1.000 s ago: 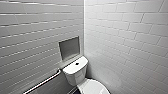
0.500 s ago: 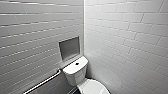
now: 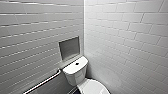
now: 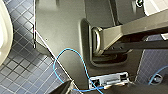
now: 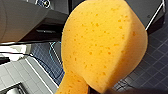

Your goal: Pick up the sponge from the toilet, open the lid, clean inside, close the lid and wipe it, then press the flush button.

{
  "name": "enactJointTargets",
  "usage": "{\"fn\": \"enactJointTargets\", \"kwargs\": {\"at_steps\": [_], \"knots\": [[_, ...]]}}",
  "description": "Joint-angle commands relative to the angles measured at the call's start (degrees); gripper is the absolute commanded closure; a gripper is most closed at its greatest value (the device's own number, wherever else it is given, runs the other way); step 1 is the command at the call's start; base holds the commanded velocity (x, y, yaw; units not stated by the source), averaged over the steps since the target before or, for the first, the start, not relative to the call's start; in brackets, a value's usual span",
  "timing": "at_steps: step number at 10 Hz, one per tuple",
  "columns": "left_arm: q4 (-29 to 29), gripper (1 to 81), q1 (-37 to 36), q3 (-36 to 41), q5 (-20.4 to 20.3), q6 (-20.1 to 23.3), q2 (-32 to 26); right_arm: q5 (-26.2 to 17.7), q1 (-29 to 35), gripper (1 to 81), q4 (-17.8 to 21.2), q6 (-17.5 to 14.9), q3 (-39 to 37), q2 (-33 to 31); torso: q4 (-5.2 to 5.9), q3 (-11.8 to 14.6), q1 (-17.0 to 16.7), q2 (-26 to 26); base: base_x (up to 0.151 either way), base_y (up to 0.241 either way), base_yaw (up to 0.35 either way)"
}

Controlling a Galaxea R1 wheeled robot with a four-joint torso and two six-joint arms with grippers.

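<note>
Head view: corner of white tiled walls (image 3: 125, 37). The toilet (image 3: 75, 75) stands in the corner, tank against the left wall, under a grey recessed niche (image 3: 69, 47). The lid (image 3: 93, 87) is down over the bowl and partly cut off by the frame edge. A metal grab bar (image 3: 43, 83) runs along the left wall beside the tank. Left wrist view: the camera looks down along the robot's own dark plate at a floor (image 4: 20, 67) of small dark blue tiles, with a thin blue cable (image 4: 85, 67) looping across the plate. Left gripper state: open. Right wrist view: the sponge (image 5: 105, 45), orange and porous, sits very close to the lens, clear of the blue floor tiles behind it. The right gripper (image 5: 96, 90) pinches it at its narrow waist, and little of the fingers can be made out. The flush button (image 3: 77, 63) is a dark dot at the centre of the tank top, with nothing touching it.
</note>
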Motion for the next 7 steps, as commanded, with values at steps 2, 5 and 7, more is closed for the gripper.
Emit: {"fn": "enactJointTargets", "kwargs": {"at_steps": [2, 5, 7], "knots": [[0.3, 1.0, -1.6, 0.5, 3.0, 0.5, -0.6, -3.1, 1.0, 81.1, -1.3, -0.2, 1.4, -0.8, 0.00, 0.0, 0.0, 0.0, 0.033, 0.000, 0.000], [0.3, 1.0, -1.6, 0.5, 3.0, 0.5, -0.6, -3.1, 1.0, 81.1, -1.2, -0.1, 0.6, -0.9, 0.00, 0.0, -0.1, 0.0, 0.075, 0.000, 0.000], [0.3, 1.0, -1.6, 0.6, 3.0, 0.5, -0.5, -3.0, 1.0, 81.1, -0.9, -0.1, 0.0, -1.0, 0.00, 0.0, -0.1, 0.0, 0.077, 0.000, 0.000]]}}
